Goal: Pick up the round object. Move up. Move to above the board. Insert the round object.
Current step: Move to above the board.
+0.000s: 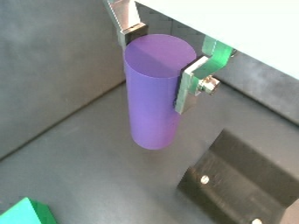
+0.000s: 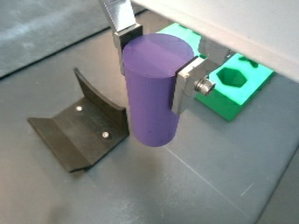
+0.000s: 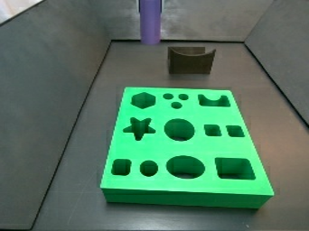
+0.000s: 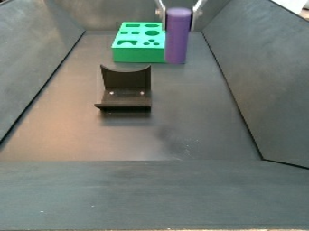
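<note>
The gripper (image 2: 151, 66) is clamped on the round object (image 2: 155, 90); in both wrist views the two silver fingers (image 1: 191, 85) press flat against opposite sides of the cylinder near its top, so the jaws stand closed on it with no gap showing. The round object hangs upright and clear of the floor; in a side view its purple body (image 3: 150, 22) sits at about twelve o'clock from the board (image 3: 182, 144), well apart from it, and a little to eleven o'clock of the dark brown notched block (image 3: 190, 58); in a side view from the opposite end the cylinder (image 4: 178, 35) is raised above the floor just in front of the board (image 4: 140, 43), with the block (image 4: 125, 87) below and toward seven o'clock.

By my judgement the pick is done and the lift is still under way; the carry to above the board is what remains, then the insertion into one of the round holes (image 3: 179, 129).

As to handling, the piece looks rigid and smooth, likely a light printed or plastic part; its plain curved wall gives flat pads only a narrow line of contact each side, so it could swivel or slip downward if jolted; the high grip leaves most of its length free below, which suits entering a hole but lets the lower end swing; a slow, level move and a plumb descent seem wise.
</note>
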You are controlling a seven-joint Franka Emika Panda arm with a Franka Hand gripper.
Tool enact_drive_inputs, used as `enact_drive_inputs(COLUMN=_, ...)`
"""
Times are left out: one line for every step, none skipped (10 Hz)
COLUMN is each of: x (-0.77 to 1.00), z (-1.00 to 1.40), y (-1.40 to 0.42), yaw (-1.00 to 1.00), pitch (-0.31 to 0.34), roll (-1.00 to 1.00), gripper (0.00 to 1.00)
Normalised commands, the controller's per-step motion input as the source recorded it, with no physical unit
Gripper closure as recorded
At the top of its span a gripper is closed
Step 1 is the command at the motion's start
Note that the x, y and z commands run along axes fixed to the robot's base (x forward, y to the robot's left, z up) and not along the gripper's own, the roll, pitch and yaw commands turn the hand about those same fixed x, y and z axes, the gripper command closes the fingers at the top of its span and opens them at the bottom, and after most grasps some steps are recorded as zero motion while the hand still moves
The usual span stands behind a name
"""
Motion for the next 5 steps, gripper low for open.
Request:
enact_drive_inputs(x=0.01, z=1.00, y=0.17, yaw=0.01, pitch=0.103, roll=-0.12, gripper=1.00)
enact_drive_inputs(x=0.02, z=1.00, y=0.16, yaw=-0.01, pitch=0.092, roll=-0.11, gripper=1.00)
enact_drive_inputs(x=0.02, z=1.00, y=0.15, yaw=-0.02, pitch=0.088, roll=-0.10, gripper=1.00)
enact_drive_inputs(x=0.02, z=1.00, y=0.13, yaw=-0.02, pitch=0.086, roll=-0.09, gripper=1.00)
enact_drive_inputs(x=0.03, z=0.92, y=0.11, yaw=-0.02, pitch=0.081, roll=-0.09, gripper=1.00)
